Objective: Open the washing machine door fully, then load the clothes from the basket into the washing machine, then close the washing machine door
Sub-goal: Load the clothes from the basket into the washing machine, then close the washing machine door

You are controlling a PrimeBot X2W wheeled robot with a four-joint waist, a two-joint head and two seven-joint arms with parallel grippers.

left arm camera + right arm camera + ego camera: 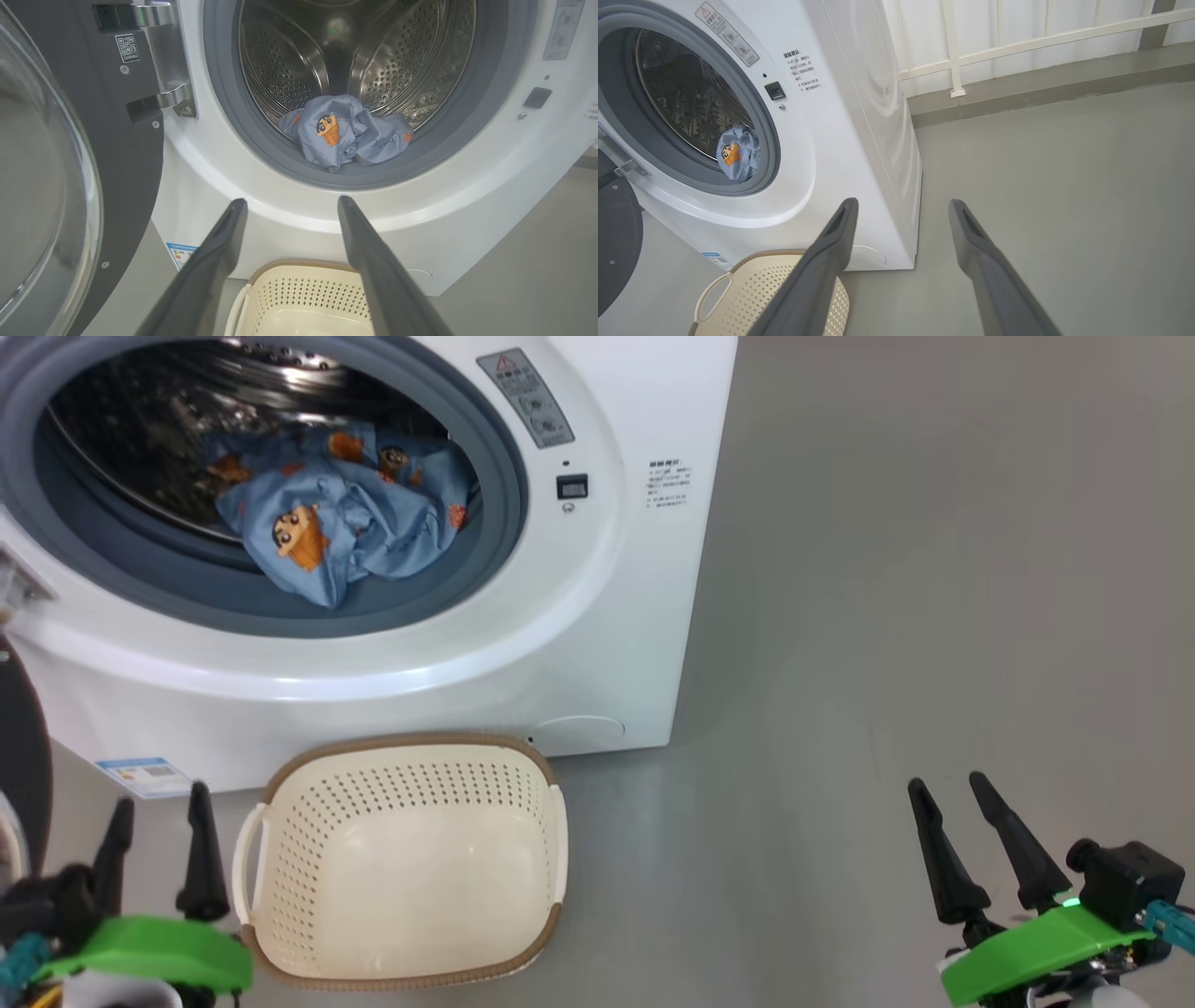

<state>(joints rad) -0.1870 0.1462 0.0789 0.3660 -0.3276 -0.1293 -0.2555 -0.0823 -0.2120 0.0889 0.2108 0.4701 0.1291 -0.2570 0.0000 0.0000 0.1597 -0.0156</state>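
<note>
The white washing machine (597, 644) stands with its door (70, 163) swung wide to the left. Blue printed clothes (345, 513) lie at the drum's front lip, partly over the grey gasket, and the same clothes (348, 130) show in the left wrist view. On the floor in front stands the cream basket (401, 877) with nothing inside. My left gripper (159, 803) is open, just left of the basket. My right gripper (948, 789) is open over bare floor, well right of the machine. Neither holds anything.
Grey floor (934, 616) stretches to the right of the machine. A white railing (1017, 46) and a low ledge run along the wall behind it. A blue label (145, 775) sits at the machine's lower left corner.
</note>
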